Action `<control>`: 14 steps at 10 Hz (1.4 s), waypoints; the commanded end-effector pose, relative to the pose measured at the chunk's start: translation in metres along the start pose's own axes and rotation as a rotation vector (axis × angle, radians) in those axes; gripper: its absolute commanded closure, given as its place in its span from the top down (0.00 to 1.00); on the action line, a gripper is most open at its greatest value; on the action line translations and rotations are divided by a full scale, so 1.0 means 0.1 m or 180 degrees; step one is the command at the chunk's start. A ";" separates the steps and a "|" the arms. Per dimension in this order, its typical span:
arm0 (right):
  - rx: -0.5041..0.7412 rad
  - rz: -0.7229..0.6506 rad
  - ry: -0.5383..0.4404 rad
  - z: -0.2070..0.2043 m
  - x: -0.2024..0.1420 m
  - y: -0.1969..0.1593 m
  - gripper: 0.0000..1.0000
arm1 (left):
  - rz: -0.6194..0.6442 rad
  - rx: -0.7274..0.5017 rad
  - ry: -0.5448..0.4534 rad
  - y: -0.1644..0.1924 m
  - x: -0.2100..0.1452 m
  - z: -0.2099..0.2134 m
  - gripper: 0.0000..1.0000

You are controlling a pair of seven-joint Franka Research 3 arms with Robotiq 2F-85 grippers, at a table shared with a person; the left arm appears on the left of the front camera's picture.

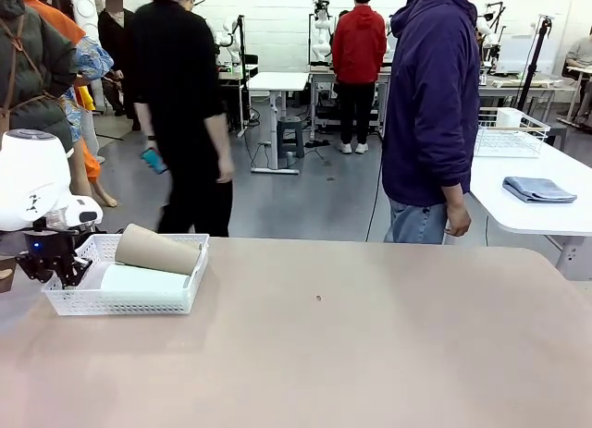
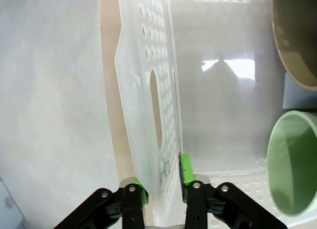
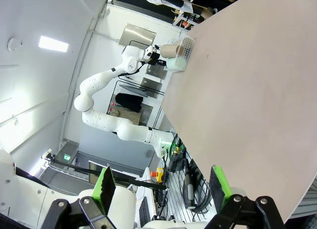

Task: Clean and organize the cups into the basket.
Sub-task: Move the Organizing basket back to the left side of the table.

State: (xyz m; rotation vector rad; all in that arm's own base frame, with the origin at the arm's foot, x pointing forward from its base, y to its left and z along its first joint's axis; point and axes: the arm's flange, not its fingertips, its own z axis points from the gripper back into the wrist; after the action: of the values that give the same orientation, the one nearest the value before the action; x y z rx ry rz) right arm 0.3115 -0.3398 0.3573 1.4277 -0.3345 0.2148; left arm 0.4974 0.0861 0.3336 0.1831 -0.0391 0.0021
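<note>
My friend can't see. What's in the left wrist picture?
The left gripper has its green-padded fingers on either side of the white basket's holey end wall. Inside lie a mint green cup and a tan-brown cup, open ends toward the camera.

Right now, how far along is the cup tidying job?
Mostly done, it seems. The tan-brown tapered cup and the pale mint green cup both lie on their sides inside the white perforated plastic basket. In hand: the left gripper straddles the basket's end wall by the handle slot, pads at the wall, jaws not fully shut. The right gripper is open and empty, away from the basket. Left: probably only releasing or positioning the basket.
</note>
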 end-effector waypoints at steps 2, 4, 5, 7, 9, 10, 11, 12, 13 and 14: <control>-0.0016 0.0022 -0.0023 0.00 0.00 0.00 1.00 | -0.0071 0.0060 0.0007 0.07 0.00 0.01 1.00; -0.0016 0.0022 -0.0023 0.00 0.00 0.00 1.00 | -0.0063 0.0063 0.0004 0.08 0.00 0.03 1.00; -0.0016 0.0022 -0.0023 0.00 0.00 0.00 1.00 | -0.0054 0.0063 0.0009 0.09 -0.01 0.03 1.00; -0.0016 0.0022 -0.0023 0.00 0.00 0.00 1.00 | -0.0050 0.0061 0.0010 0.10 -0.01 0.04 1.00; -0.0016 0.0022 -0.0023 0.00 0.00 0.00 1.00 | -0.0027 0.0044 0.0014 0.11 -0.02 0.08 1.00; -0.0016 0.0022 -0.0023 0.00 0.00 0.00 1.00 | 0.0015 0.0019 -0.0011 0.13 -0.06 0.13 1.00; -0.0016 0.0022 -0.0023 0.00 0.00 0.00 1.00 | 0.0065 -0.0034 -0.0072 0.15 -0.14 0.22 1.00; -0.0016 0.0022 -0.0023 0.00 0.00 0.00 1.00 | 0.0144 -0.0154 -0.0232 0.18 -0.36 0.42 1.00; -0.0016 0.0022 -0.0023 0.00 0.00 0.00 1.00 | 0.0191 -0.0232 -0.0373 0.21 -0.53 0.56 1.00; -0.0016 0.0022 -0.0023 0.00 0.00 0.00 1.00 | 0.0361 -0.0409 -0.0593 0.27 -0.84 0.79 1.00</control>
State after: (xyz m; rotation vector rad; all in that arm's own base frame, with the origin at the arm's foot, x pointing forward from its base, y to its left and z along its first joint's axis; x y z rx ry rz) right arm 0.3117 -0.3395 0.3573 1.4281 -0.3341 0.2155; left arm 0.4501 0.0932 0.3948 0.1136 -0.1584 0.0878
